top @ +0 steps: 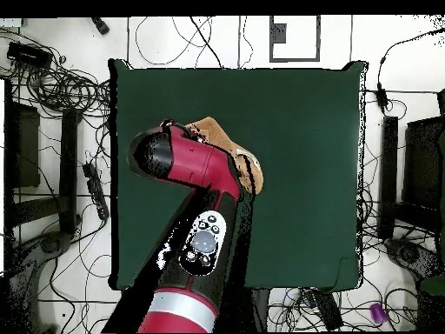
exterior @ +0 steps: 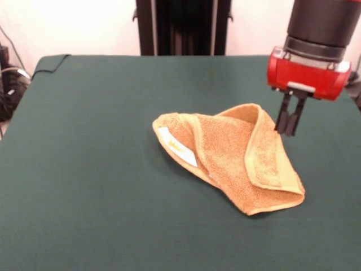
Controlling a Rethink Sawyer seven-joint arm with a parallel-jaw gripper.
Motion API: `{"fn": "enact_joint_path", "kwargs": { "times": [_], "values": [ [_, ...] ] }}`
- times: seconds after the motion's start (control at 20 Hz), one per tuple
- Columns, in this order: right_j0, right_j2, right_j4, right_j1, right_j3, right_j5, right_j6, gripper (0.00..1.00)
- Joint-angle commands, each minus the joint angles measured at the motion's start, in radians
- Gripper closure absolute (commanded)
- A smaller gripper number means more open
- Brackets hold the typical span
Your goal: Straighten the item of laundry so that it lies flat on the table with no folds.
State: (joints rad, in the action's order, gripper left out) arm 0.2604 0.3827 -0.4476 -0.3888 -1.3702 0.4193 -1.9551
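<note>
The item of laundry [exterior: 225, 161] is an orange-tan towel lying crumpled a little right of the table's [exterior: 84, 141] middle. It is folded over itself, with a paler band [exterior: 266, 152] turned up along its right side and a white label [exterior: 176, 147] at its left. My gripper [exterior: 289, 131] hangs just right of the towel's raised upper edge, well above the cloth. Its fingers stand close together with nothing between them. In the overhead view the arm [top: 187, 165] covers most of the towel [top: 217, 137] and hides the gripper.
The dark green table [top: 304, 174] stretches wide on every side of the towel. Cables and dark equipment [top: 52, 87] lie on the floor around the table. A black post [exterior: 181, 25] stands behind the far edge.
</note>
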Motion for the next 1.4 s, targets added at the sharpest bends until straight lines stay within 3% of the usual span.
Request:
{"fn": "enact_joint_path", "kwargs": {
  "times": [0.05, 0.75, 0.8, 1.4],
  "values": [
    [-0.047, -0.08, -0.017, 0.147, 0.02, -0.044, -0.21, 1.0],
    [-0.149, -0.177, 0.036, 0.223, 0.056, -0.204, -0.116, 1.0],
    [-0.149, -0.177, 0.038, 0.226, 0.059, -0.213, -0.115, 0.0],
    [-0.074, -0.087, -0.015, 0.233, 0.066, -0.145, -0.192, 0.0]
  ]
}}
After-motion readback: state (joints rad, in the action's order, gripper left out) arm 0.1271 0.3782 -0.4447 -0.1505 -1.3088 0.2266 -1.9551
